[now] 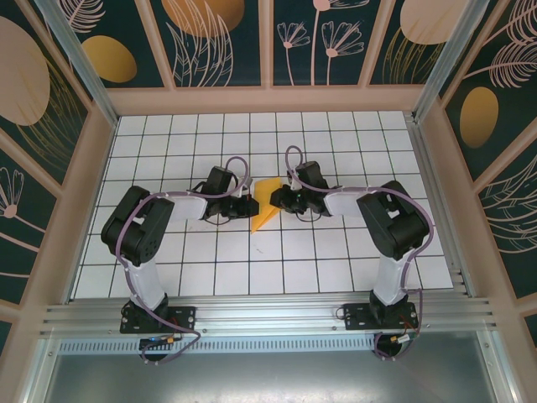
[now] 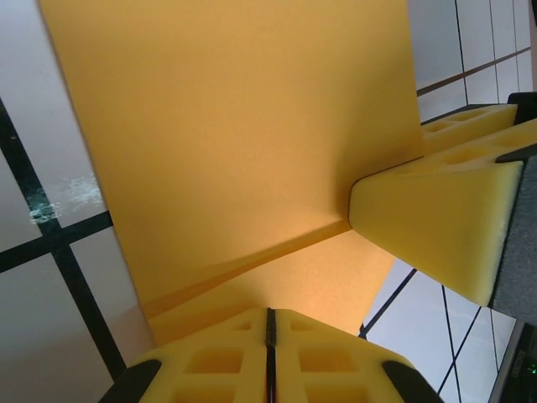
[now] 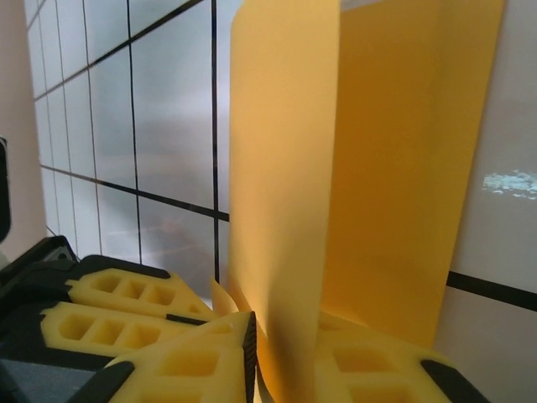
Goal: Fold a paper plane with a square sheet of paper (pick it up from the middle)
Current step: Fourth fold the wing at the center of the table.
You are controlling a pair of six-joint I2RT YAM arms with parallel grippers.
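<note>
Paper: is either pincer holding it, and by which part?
Only the left. The left pincer pinches the folded orange paper at one edge; the right pincer is still closing on an upright folded flap.

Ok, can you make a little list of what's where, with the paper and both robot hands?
paper: orange-yellow, creased, between the two grippers over mid-table
left gripper: shut on the paper
right gripper: a finger on each side of a paper fold; not squeezing yet
table: white tiles, dark lines
</note>
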